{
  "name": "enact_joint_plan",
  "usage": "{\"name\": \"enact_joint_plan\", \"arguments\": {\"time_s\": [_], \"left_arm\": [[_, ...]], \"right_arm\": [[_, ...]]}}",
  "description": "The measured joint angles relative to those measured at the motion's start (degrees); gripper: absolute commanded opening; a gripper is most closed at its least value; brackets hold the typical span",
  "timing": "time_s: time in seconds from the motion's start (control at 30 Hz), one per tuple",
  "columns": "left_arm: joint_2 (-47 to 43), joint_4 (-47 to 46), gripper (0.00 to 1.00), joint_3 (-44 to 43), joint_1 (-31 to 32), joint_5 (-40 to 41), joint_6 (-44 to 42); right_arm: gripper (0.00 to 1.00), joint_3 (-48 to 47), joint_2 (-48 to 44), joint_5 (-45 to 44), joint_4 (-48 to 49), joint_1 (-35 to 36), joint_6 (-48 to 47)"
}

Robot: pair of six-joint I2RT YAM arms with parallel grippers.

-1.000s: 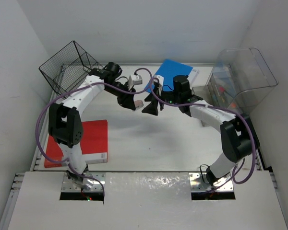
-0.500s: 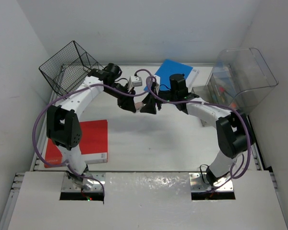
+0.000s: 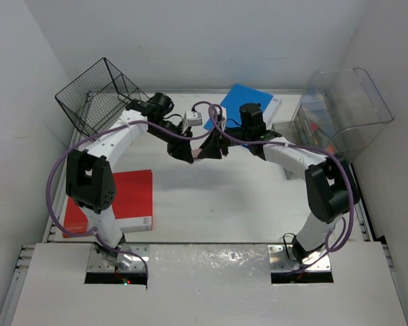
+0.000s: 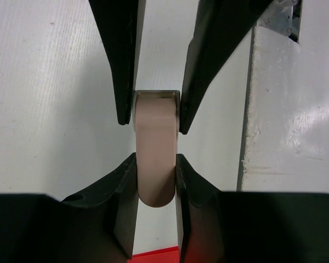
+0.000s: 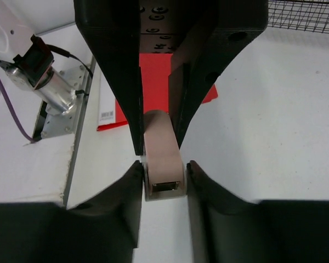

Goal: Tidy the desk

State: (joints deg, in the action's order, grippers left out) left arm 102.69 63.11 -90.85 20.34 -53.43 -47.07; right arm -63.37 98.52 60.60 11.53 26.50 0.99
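The white tabletop [image 3: 217, 204] spreads beneath both arms, with a red book [image 3: 126, 197] lying at its near left. At mid-tabletop the left claw [image 4: 155, 164] is clamped on the rounded end of a tan piece [image 4: 156, 126]. The right claw [image 5: 163, 167] brackets its square end; whether it presses, I cannot tell. Farther back sit a blue folder [image 3: 248, 100], a wire basket [image 3: 98, 92] and a clear bin [image 3: 343, 109].

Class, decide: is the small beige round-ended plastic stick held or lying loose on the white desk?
Held. The left gripper clamps the beige stick at its rounded end; the right gripper flanks its square end, contact unclear.
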Motion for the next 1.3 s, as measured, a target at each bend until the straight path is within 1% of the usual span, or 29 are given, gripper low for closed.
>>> {"name": "enact_joint_plan", "arguments": {"time_s": [0.07, 0.1, 0.13, 0.17, 0.23, 0.3, 0.37, 0.4, 0.43, 0.5, 0.53, 0.57, 0.63, 0.67, 0.7, 0.77, 0.8, 0.83, 0.87, 0.9, 0.97, 1.0, 1.03, 1.07, 1.1, 1.17, 1.2, 1.27, 1.3], "left_arm": [[0.0, 0.0, 0.0, 0.0, 0.0, -0.2, 0.0], [0.0, 0.0, 0.0, 0.0, 0.0, -0.2, 0.2], [0.0, -0.1, 0.0, 0.0, 0.1, -0.2, 0.3], [0.0, -0.1, 0.0, 0.0, 0.1, -0.2, 0.4], [-0.1, -0.1, 0.0, 0.0, 0.2, -0.2, 0.5], [-0.4, -0.8, 0.0, 0.1, 0.3, -0.4, 0.6], [-1.0, -1.7, 0.0, 0.2, 0.3, -0.5, 0.8], [-1.3, -2.1, 0.0, 0.2, 0.3, -0.7, 0.9], [-1.6, -2.4, 0.0, 0.2, 0.3, -0.7, 1.0], [-1.9, -2.1, 0.0, 0.2, 0.3, -1.2, 1.0], [-1.9, -2.3, 0.0, 0.2, 0.5, -1.1, 1.0], [-1.9, -2.3, 0.0, 0.2, 0.6, -1.0, 1.0], [-1.9, -2.6, 0.0, 0.4, 0.7, -0.9, 1.0], [-1.9, -2.7, 0.0, 0.5, 0.7, -0.9, 1.0], [-1.9, -2.8, 0.0, 0.6, 0.7, -0.9, 1.0], [-1.9, -3.2, 0.0, 0.9, 0.7, -0.8, 1.3], [-1.9, -3.4, 0.0, 0.9, 0.7, -0.6, 1.5], [-1.9, -3.5, 0.0, 1.0, 0.8, -0.5, 1.7], [-1.9, -3.7, 0.0, 1.0, 0.9, -0.5, 1.9], [-1.9, -3.8, 0.0, 1.0, 0.9, -0.4, 1.9], [-1.9, -4.0, 0.01, 1.2, 1.0, 0.0, 2.9], [-1.9, -4.0, 0.06, 1.3, 1.0, 0.0, 3.0], [-1.9, -4.0, 0.2, 1.3, 1.0, 0.4, 2.9], [-1.9, -4.0, 0.29, 1.4, 1.1, 0.6, 2.6], [-1.9, -4.0, 0.44, 1.3, 1.3, 0.9, 2.4], [-1.9, -4.5, 0.52, 1.4, 1.4, 1.7, 2.4], [-1.9, -4.6, 0.66, 1.4, 1.5, 2.1, 2.5], [-1.9, -5.0, 0.86, 1.4, 1.5, 3.1, 3.0], [-1.9, -5.2, 0.99, 1.4, 1.5, 3.7, 3.0]], "right_arm": [[0.18, -0.3, 0.2, 0.4, -0.4, -0.1, 0.4], [0.18, -0.6, 0.3, 0.6, -0.8, -0.2, 0.5], [0.22, -0.8, 0.5, 0.9, -1.2, -0.2, 0.2], [0.29, -1.0, 0.5, 1.0, -1.9, -0.2, -0.2], [0.46, -1.8, 0.5, 1.1, -3.9, -0.2, -1.6], [0.51, -2.7, 0.5, 1.2, -6.4, -0.1, -3.5], [0.47, -3.2, 0.5, 1.5, -8.5, 0.0, -5.0], [0.43, -3.3, 0.5, 1.6, -9.2, 0.0, -5.5], [0.34, -3.3, 0.5, 1.6, -9.6, 0.1, -5.9], [0.26, -3.4, 0.5, 1.5, -10.1, 0.2, -6.5], [0.19, -3.4, 0.5, 1.6, -10.3, 0.1, -6.4], [0.17, -3.4, 0.5, 1.7, -10.6, 0.0, -6.4], [0.18, -3.4, 0.5, 1.7, -10.7, -0.1, -6.5], [0.29, -3.4, 0.5, 1.6, -10.7, -0.1, -6.4], [0.35, -3.3, 0.5, 1.6, -10.7, -0.1, -6.4], [0.39, -3.2, 0.5, 1.4, -10.7, 0.0, -6.4], [0.36, -3.2, 0.5, 1.4, -10.6, 0.0, -6.3], [0.3, -3.2, 0.5, 1.3, -10.4, 0.0, -6.3], [0.12, -3.2, 0.5, 1.1, -10.1, 0.0, -5.9], [0.0, -3.0, 0.5, 1.1, -9.7, -0.1, -5.7], [0.0, -2.3, 0.4, 1.1, -7.8, -0.2, -4.5], [0.0, -1.7, 0.4, 0.9, -6.8, -0.2, -3.5], [0.0, -1.2, 0.4, 0.9, -5.9, -0.1, -2.5], [0.0, -0.7, 0.4, 0.8, -5.2, -0.1, -1.7], [0.0, -0.3, 0.3, 0.5, -4.7, -0.1, -1.2], [0.0, 0.1, 0.0, -1.0, -4.3, 0.0, -0.5], [0.0, 0.1, -0.3, -2.4, -4.5, 0.0, -0.5], [0.0, 0.1, -0.9, -4.9, -5.2, 0.0, -0.8], [0.0, 0.1, -1.3, -6.3, -5.8, 0.0, -1.1]]}}
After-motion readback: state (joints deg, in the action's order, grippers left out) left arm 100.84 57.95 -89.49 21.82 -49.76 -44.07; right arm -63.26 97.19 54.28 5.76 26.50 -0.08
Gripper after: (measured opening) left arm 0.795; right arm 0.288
